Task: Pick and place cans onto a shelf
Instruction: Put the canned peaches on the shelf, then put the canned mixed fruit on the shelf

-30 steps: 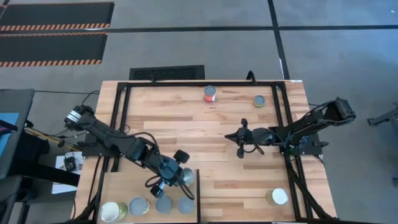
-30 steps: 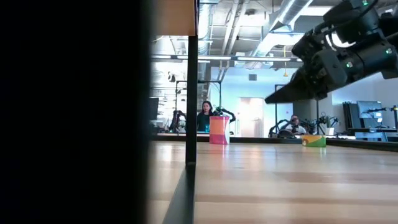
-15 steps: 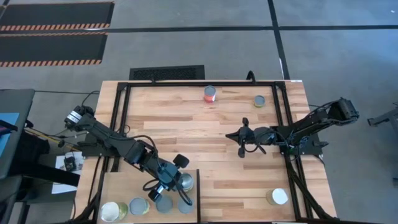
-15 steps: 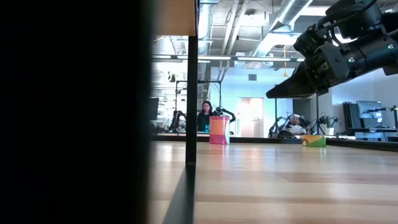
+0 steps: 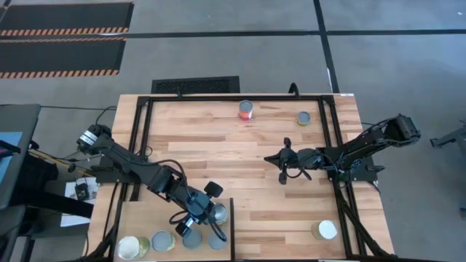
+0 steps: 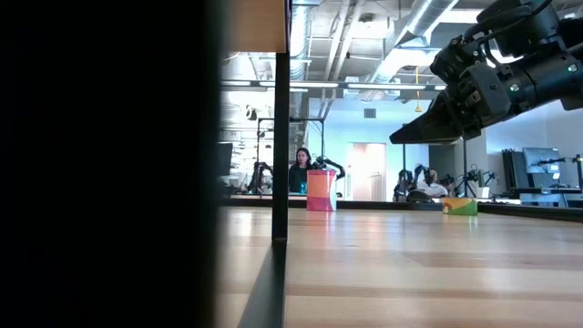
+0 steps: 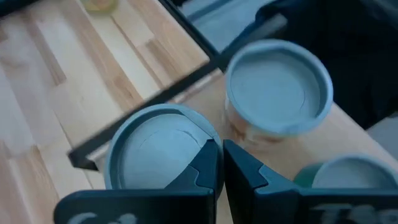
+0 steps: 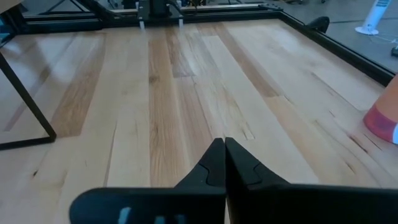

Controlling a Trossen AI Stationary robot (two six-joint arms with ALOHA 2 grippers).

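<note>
Left tool point(image 5: 191, 223): clenched with nothing between its fingers, hovering over the shelf point(image 5: 138, 215) at the near left corner of the worktop point(image 5: 218, 145), just above the grey-topped cans point(image 5: 193, 239).
Shelved cans: four lined up along the near edge and a fifth behind them at the right end, leaving room behind.
Right tool point(image 5: 282, 169): clenched and empty, waiting above mid-worktop.
Cans left: red-orange can point(image 5: 246, 110) and a green one point(image 5: 303, 118) at the far edge, a white-topped can point(image 5: 325, 230) near right, likely next.

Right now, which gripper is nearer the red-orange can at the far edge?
Right. The right gripper hovers mid-table, a short way from the red-orange can. The left gripper is far across the table, over the shelf.
</note>
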